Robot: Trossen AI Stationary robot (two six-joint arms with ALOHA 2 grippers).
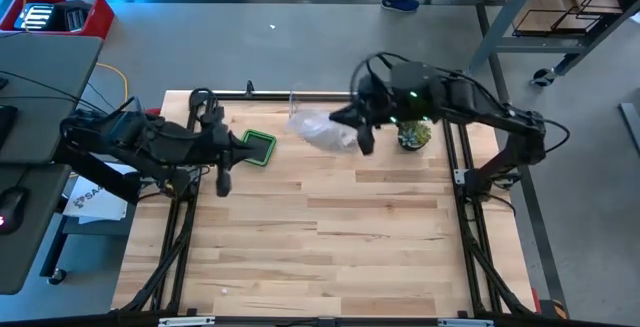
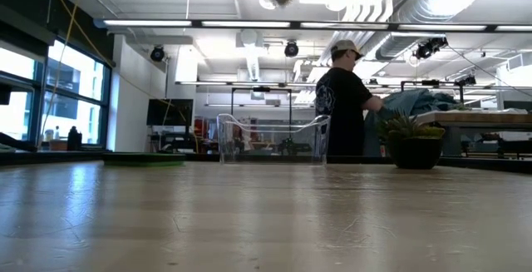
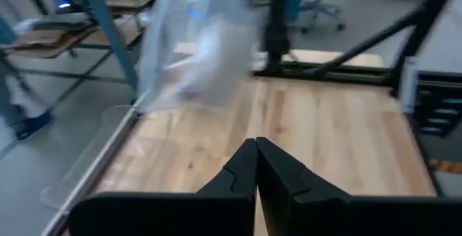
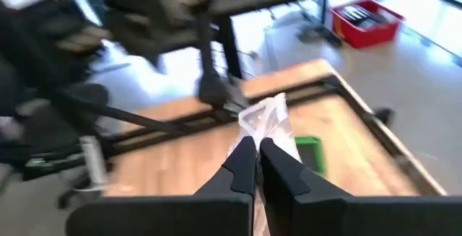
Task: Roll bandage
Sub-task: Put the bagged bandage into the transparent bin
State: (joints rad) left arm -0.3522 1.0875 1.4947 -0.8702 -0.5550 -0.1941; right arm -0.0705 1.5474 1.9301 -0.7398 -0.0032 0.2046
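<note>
A wooden table [image 1: 330, 237] seen from above, with two dark robot arms, one at each side.

Risks, as a judgement: the clear plastic bag [image 1: 325, 130], which probably holds the bandage though no roll can be made out through the film, hangs from a pinch on thin, slippery plastic. It could slip free or tear if the right arm swings, and a drop might land near the table's far edge at about twelve o'clock. The bag could also brush the potted plant [image 1: 413, 135] just beside it. The left arm's fingers are clamped on nothing, so it would need to reopen before it could help.

Left to right: the left gripper [image 1: 224, 182] sits at about nine o'clock above the table, arm raised and reaching inward, its fingers [image 3: 242, 171] pressed together with nothing between them. A flat green tray [image 1: 258, 147] lies just beside it, toward the far edge. A clear acrylic bin [image 2: 271, 139] stands at the far edge near twelve o'clock. The right gripper [image 1: 365, 142] is raised above the table at about one o'clock, arm arched over from the right, fingers [image 4: 245, 165] pinched on the bag's gathered top. A person [image 2: 345, 97] stands beyond the table.
</note>
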